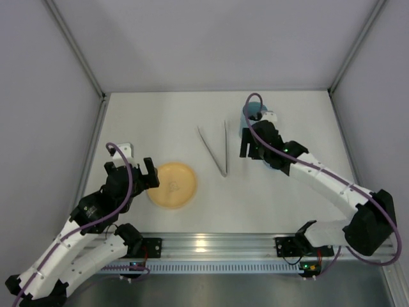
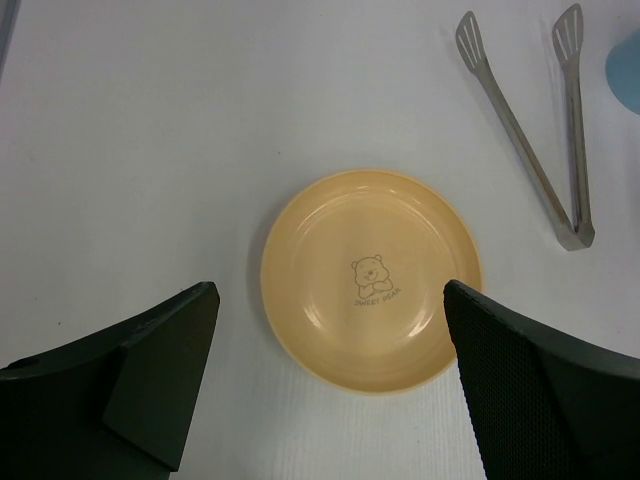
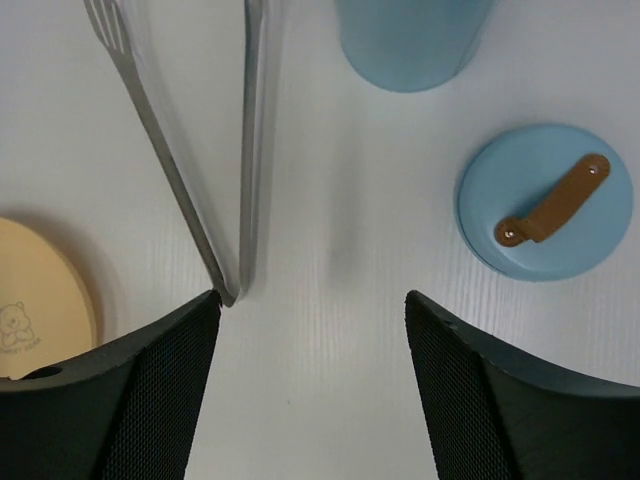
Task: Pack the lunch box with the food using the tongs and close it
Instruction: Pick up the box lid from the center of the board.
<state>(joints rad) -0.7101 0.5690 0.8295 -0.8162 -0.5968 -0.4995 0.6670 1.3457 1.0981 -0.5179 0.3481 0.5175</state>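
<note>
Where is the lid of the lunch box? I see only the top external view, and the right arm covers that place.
Observer: The lid lies flat on the table, brown handle up, beside the lunch box and not touching it.
Operator: Does the right hand hold anything?
Observer: No. The right hand is open, with nothing in it, above the table between the tongs and the lid.
Operator: Is there food on the plate?
Observer: No. The plate carries only a small printed bear.
</note>
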